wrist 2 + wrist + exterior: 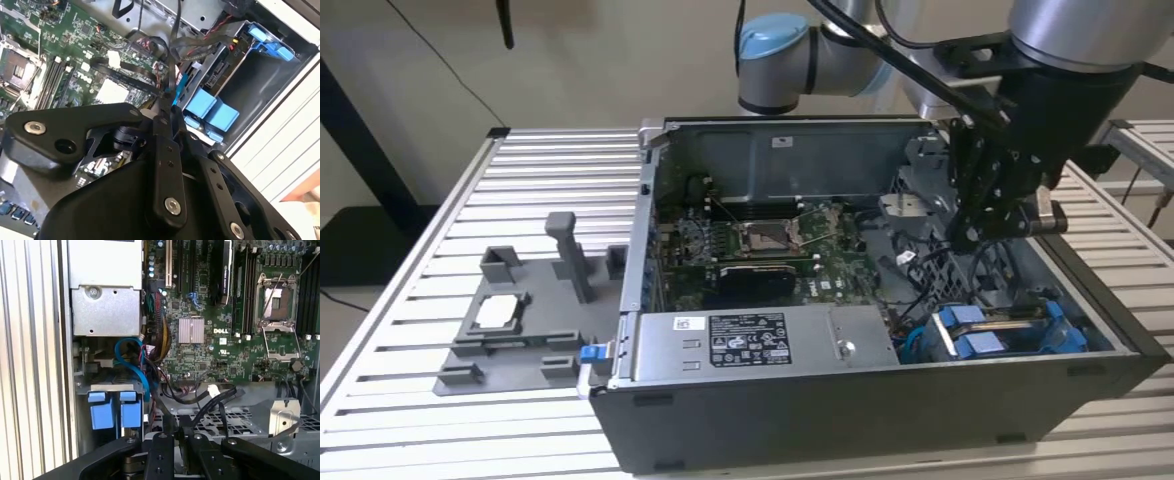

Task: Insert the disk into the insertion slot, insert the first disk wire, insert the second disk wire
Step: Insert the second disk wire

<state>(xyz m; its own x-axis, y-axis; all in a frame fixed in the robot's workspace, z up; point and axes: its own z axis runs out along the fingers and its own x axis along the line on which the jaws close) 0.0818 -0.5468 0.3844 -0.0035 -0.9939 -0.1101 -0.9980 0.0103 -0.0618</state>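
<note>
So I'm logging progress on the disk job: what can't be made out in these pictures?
- Pincer tips: second wrist view, cables crowd them, so grip unclear.
- Disk seating: exterior view, blue tabs cover it.
- Cable ends: first wrist view, hidden behind the pincer body.

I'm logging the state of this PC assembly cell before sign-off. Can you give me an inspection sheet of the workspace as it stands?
Surface: slatted metal table, carrying the open computer case and a grey fixture tray.
Job's things: the disk with its blue carrier sits in the insertion slot at the case corner.
Clutter: small silver part on the fixture tray.
Grippers: the claw hangs inside the case above the drive bay, shut on a black cable.
Cables: loose black, blue and red wires bunched beside the motherboard.
Surroundings: power-supply box along the case's front edge; wall behind.
</note>
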